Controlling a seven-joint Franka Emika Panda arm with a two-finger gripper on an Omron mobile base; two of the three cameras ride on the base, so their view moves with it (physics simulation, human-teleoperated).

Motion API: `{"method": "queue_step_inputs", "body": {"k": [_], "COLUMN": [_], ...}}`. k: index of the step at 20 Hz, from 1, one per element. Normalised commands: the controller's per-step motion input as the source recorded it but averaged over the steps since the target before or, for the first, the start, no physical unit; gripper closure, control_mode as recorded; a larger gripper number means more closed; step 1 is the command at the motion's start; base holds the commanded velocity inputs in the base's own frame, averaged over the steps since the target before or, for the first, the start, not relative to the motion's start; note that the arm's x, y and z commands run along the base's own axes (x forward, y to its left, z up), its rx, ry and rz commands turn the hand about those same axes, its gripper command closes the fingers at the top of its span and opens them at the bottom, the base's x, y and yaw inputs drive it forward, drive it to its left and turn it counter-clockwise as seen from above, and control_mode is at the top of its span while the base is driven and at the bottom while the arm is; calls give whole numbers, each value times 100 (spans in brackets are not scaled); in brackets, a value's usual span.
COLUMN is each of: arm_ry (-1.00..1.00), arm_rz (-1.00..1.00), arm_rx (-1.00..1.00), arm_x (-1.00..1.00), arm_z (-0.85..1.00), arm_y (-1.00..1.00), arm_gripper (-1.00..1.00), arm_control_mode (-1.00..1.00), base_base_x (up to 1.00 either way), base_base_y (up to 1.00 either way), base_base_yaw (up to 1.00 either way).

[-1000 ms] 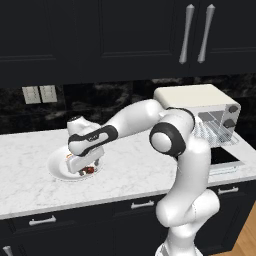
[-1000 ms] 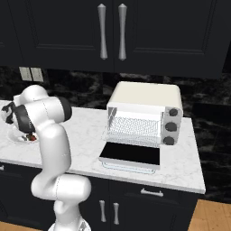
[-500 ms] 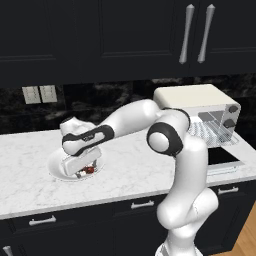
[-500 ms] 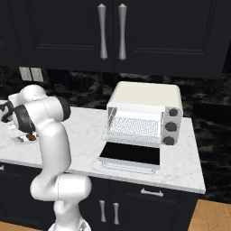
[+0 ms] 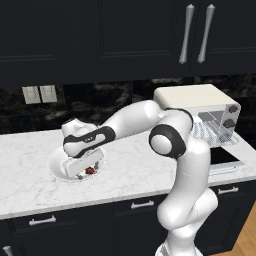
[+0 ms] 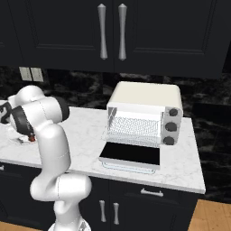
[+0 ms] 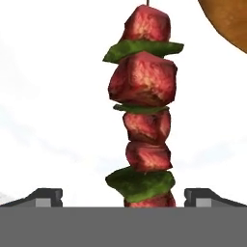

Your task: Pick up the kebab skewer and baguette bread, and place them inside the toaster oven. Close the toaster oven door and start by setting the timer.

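The kebab skewer, red meat chunks with green pieces between them, lies on a white plate on the counter's left part. My gripper is open and low over the plate, its two fingertips standing either side of the skewer's near end without touching it. The edge of the golden-brown baguette bread lies just beside the skewer on the same plate. From the left base view my gripper covers most of the skewer. The toaster oven stands at the right with its door folded down flat.
The oven's wire rack is bare, with three knobs on its right side. Bare marble counter lies between plate and oven. Dark wall cabinets hang above, and wall outlets sit behind the plate.
The hand has come down toward the plate and shifted slightly left; the jaws stayed wide. The skewer, bread and oven have not moved.
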Motion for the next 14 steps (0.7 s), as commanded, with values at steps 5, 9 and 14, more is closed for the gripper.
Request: {"method": "queue_step_inputs", "body": {"k": [5, 9, 14], "arm_ry": [0, 0, 0], "arm_rz": [-1, 0, 0], "arm_rx": [0, 0, 0], "arm_x": [1, 0, 2], "arm_z": [-10, -9, -6], "arm_y": [-2, 0, 0], "arm_gripper": [-100, 100, 100], "arm_control_mode": [-100, -100, -100], "base_base_x": [0, 0, 0], "base_base_y": [0, 0, 0], "base_base_yaw": [0, 0, 0]}}
